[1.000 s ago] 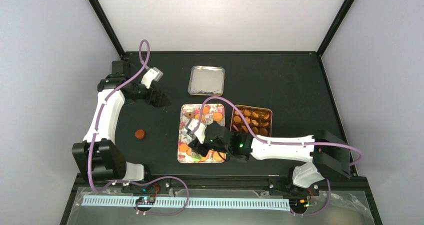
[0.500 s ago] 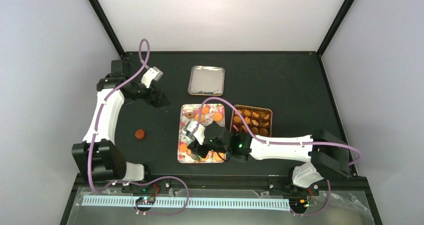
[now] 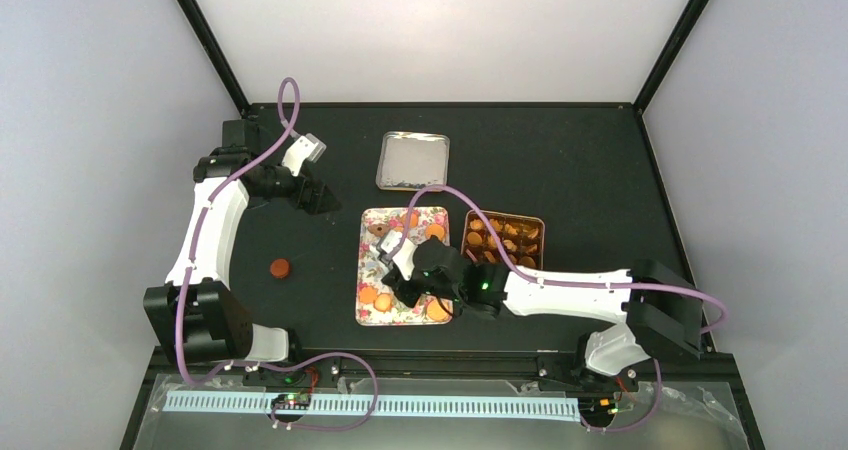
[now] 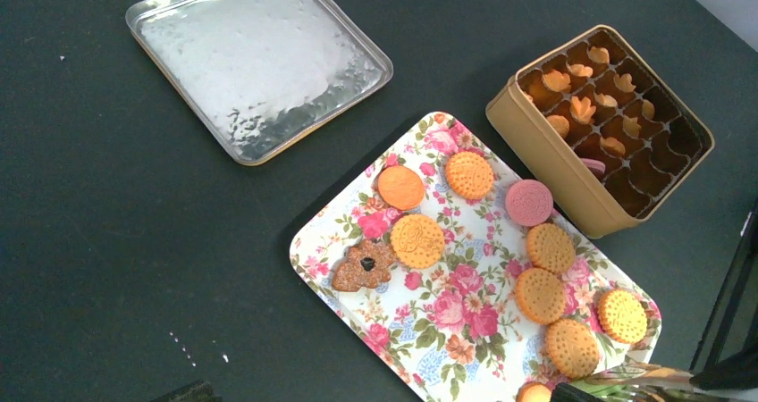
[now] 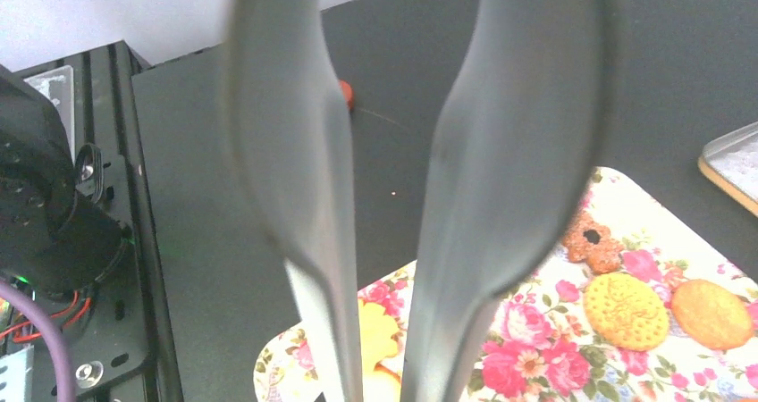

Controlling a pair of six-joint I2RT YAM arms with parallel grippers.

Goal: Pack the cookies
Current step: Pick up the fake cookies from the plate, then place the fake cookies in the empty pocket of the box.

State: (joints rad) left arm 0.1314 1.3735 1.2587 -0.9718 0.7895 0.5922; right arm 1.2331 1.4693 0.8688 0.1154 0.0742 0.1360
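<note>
Top view: your right gripper (image 3: 390, 290) sits low over the near-left part of the floral tray (image 3: 363, 260), among the cookies (image 3: 436, 232) scattered on it. More cookies sit in the brown tin (image 3: 540, 222), just right of the tray. The silver lid (image 3: 412, 160) lies behind the tray, apart from it. One orange-red disc (image 3: 281, 267) lies alone on the table (image 3: 600, 160), left of the tray. Your left gripper (image 3: 320, 202) hangs over the table far left, jaws spread, holding nothing.

Left wrist: you look down on the tray, with mostly round orange cookies. A pink cookie (image 4: 528, 202) lies at the tray edge just beside the tin wall, and a brown flower-shaped cookie (image 4: 362, 265) near the opposite edge. The tin compartments are partly filled.

Right wrist: the fingers (image 5: 295, 196) are nearly together with a thin gap. The tips are cut off by the frame, over a yellow cookie (image 5: 380, 330). You can't tell whether they grip it.
</note>
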